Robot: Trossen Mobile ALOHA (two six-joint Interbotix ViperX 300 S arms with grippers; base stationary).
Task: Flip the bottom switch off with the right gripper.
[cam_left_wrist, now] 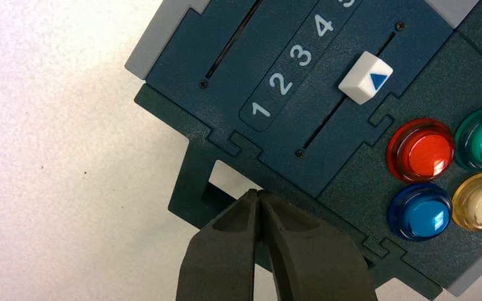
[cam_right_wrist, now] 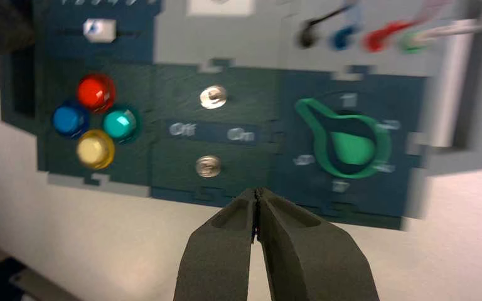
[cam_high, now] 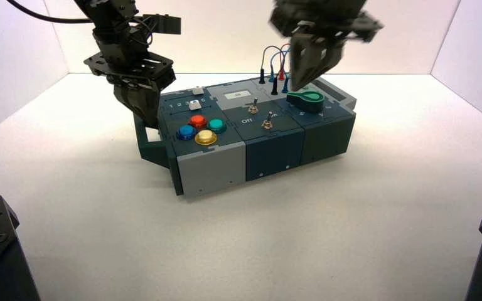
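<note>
Right pincer (cam_high: 298, 84): raised above the back right part of the box, over the wire plugs and just behind the green knob; fingers pressed together at the tips, holding nothing; well clear of both toggles.
Right pincer in its own wrist view (cam_right_wrist: 257, 195): tips closed, hovering off the box's front edge, below the bottom switch in that picture.
Bottom switch (cam_high: 267, 122): small silver toggle on the dark middle panel of the box, nearer the front, between the "Off" and "On" lettering and the box's front edge; lever position not readable (cam_right_wrist: 208, 166).
Upper toggle (cam_high: 253, 108): twin switch just behind it on the same panel.
Left pincer (cam_high: 145, 118): low at the box's left end, beside the slider panel; tips shut and empty in its wrist view (cam_left_wrist: 257, 195), over the dark bracket at the box's edge.
Slider (cam_left_wrist: 365, 78): white cap with a blue triangle, alongside the numbered scale, about level with 3 and 4.
Buttons (cam_high: 201, 128): red, teal, blue and yellow, clustered on the left front of the box.
Green knob (cam_high: 307, 99): right panel of the box.
Box (cam_high: 213, 172): on the white desk (cam_high: 326, 238), turned slightly.
</note>
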